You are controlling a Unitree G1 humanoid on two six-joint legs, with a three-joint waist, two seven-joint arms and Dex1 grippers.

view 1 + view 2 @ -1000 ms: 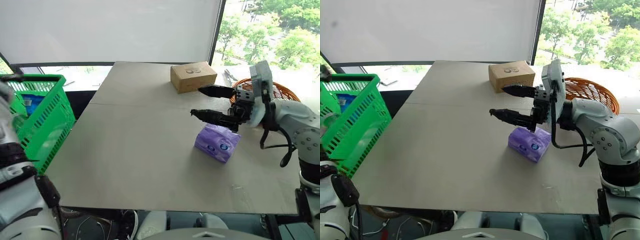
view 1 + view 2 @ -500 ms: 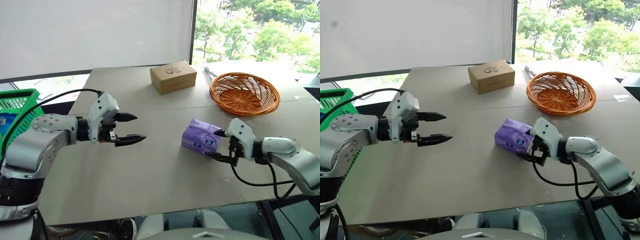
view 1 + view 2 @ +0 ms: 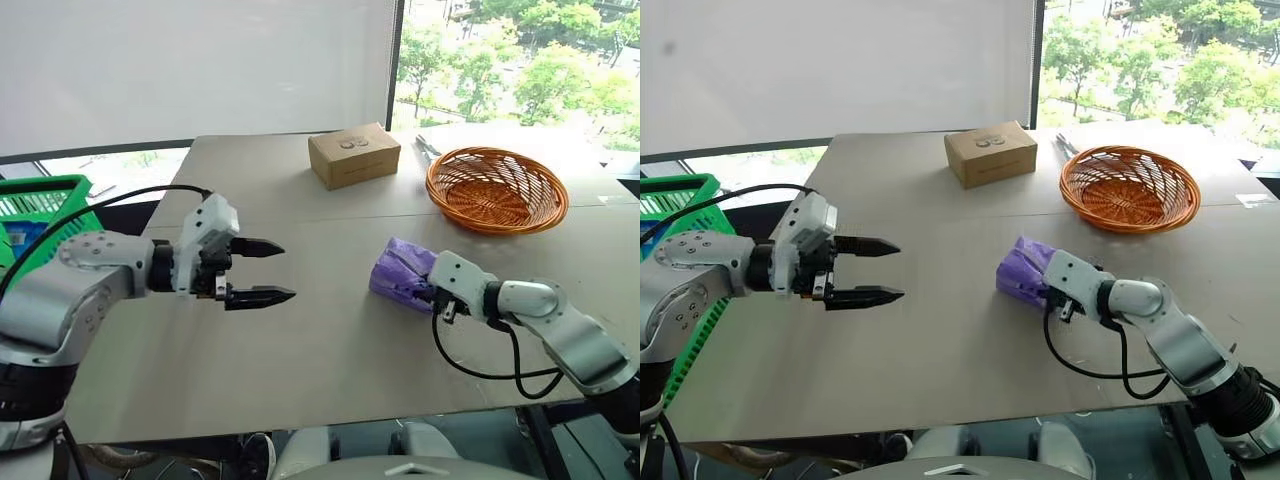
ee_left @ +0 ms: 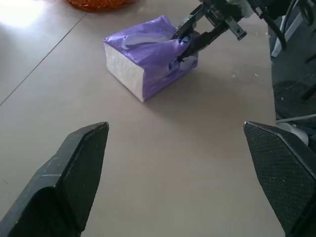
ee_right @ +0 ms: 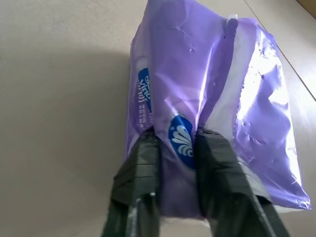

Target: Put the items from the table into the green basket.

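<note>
Purple pack (image 3: 403, 270) on the table (image 3: 330, 340), pinched at its near end by the right gripper (image 5: 177, 148), with the left gripper (image 3: 262, 271) wide open, empty, well apart, green basket (image 3: 40, 205) far left.

arms: silver-grey rounded metal shells, black joints
wrists: white boxy housings
left gripper (image 3: 262, 271): 2 black tapered fingers; textured pads (image 4: 81, 173)
right gripper (image 5: 177, 148): 2 black fingers
cables: 1 black cable looping along each arm
</note>
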